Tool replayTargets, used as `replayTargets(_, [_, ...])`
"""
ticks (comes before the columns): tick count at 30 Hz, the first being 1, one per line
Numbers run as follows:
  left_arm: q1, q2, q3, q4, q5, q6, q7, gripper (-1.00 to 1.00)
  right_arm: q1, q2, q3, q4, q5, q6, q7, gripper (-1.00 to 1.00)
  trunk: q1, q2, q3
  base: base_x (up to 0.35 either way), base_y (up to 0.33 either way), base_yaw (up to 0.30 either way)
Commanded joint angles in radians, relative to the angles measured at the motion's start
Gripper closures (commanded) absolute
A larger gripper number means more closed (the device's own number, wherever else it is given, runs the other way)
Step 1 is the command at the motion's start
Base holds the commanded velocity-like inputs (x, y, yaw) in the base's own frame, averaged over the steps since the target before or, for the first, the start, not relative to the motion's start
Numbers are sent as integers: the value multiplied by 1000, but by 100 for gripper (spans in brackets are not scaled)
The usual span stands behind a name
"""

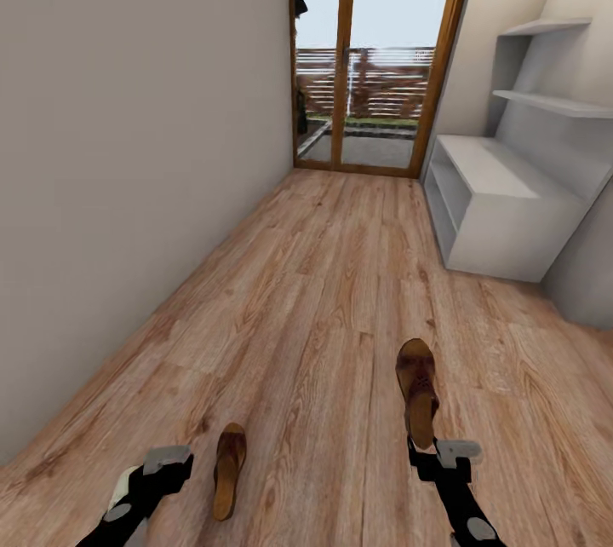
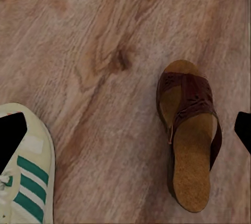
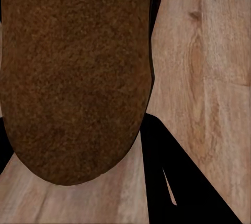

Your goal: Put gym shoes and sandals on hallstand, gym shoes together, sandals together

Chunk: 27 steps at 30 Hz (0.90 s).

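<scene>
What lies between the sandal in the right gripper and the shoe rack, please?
In the head view, only bare wood floor lies between the held sandal and the shoe rack.

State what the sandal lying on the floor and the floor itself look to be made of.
The sandal looks like dark brown leather with a matte strap showing a stitched or punched pattern, and its tan footbed has a speckled, cork-like grain. The floor looks like warm brown wood-plank laminate, with knots, grain lines and plank seams; real wood can't be ruled out.
</scene>
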<state>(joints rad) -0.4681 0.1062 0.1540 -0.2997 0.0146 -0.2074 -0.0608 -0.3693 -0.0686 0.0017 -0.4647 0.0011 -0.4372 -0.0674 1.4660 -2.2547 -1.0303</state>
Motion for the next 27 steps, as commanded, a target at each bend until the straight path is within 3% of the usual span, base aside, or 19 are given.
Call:
replayTargets(1, [-13,0,6,0,0,17,-7,-100,0,0,0,-27,-5,33,-1,100,0,0,-1,0,0,0])
replayTargets(6, [-122,-6,4,1,-38,115,-8,-100,-5,0,-4,-206,-6,245,-2,100,0,0,-1,0,0,0])
replayTargets(9, [-158,-9,4,1,-64,155,-8,-100,-22,-3,-6,-284,-6,335,-3,100,0,0,-1,0,0,0])
replayTargets(12, [-175,-10,4,0,-93,185,-7,-100,-33,-9,-11,-335,-6,377,-1,100,0,0,-1,0,0,0])
replayTargets(13, [-177,-10,1,0,-115,192,-7,-100,-38,-14,-45,-366,-5,399,2,100,0,0,-1,0,0,0])
replayTargets(19, [-168,-7,0,-1,-123,185,-7,-100,-40,-16,-74,-370,-2,407,4,100,0,0,-1,0,0,0])
replayTargets(27, [-167,-6,2,-1,-122,180,-4,-100,-40,-10,-74,-369,-2,408,4,100,0,0,-1,0,0,-1])
